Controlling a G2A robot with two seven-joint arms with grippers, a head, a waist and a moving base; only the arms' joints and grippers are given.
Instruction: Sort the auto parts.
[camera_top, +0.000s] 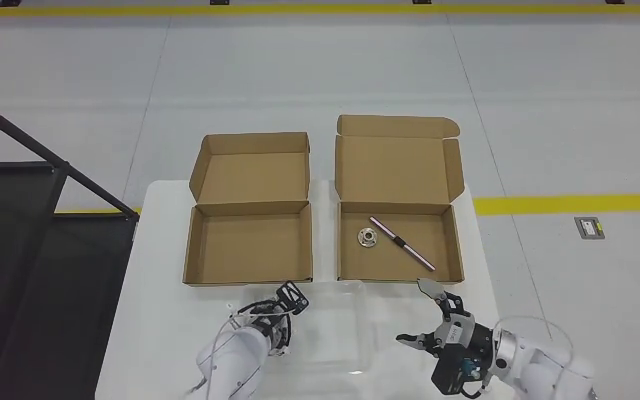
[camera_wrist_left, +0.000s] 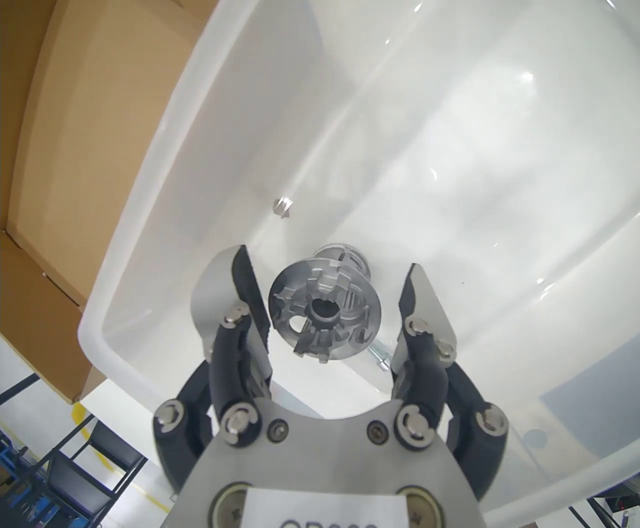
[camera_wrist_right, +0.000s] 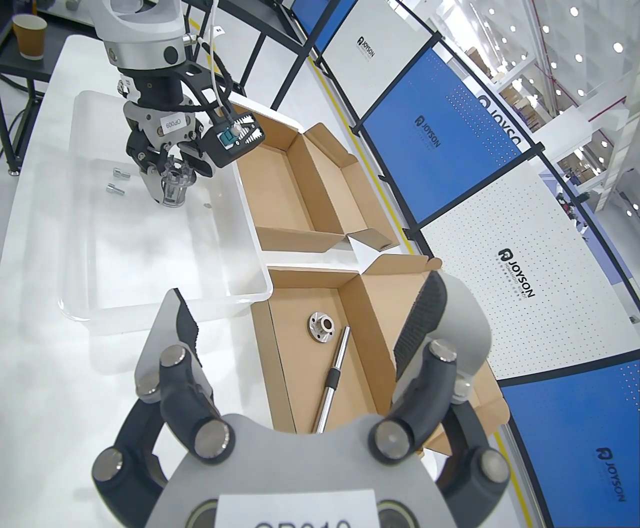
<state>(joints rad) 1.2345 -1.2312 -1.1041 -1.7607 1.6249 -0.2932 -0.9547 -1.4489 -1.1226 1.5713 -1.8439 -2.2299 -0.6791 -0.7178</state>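
Metal toothed hub (camera_wrist_left: 325, 315) stands in the clear bin (camera_wrist_left: 142, 200) at 6 o'clock on the surface (camera_top: 160, 300). Left gripper (camera_wrist_left: 327, 262) straddles it, fingers apart, seemingly not clamped. Two bolts (camera_wrist_right: 119, 173) lie in the bin near it. Right gripper (camera_wrist_right: 305, 290) is spread wide at 5 o'clock. Flange (camera_top: 367, 237) and rod (camera_top: 402, 243) lie in the cardboard box (camera_top: 400, 170) at 1 o'clock; second box (camera_top: 248, 245) sits at 11 o'clock.

The left box (camera_top: 248, 250) and right box (camera_top: 395, 262) are showing brown; the bin (camera_wrist_right: 165, 260) is looking translucent white, the hub (camera_wrist_left: 325, 312) grey, the rod (camera_wrist_right: 334, 370) silver, the surface (camera_wrist_right: 75, 400) white.
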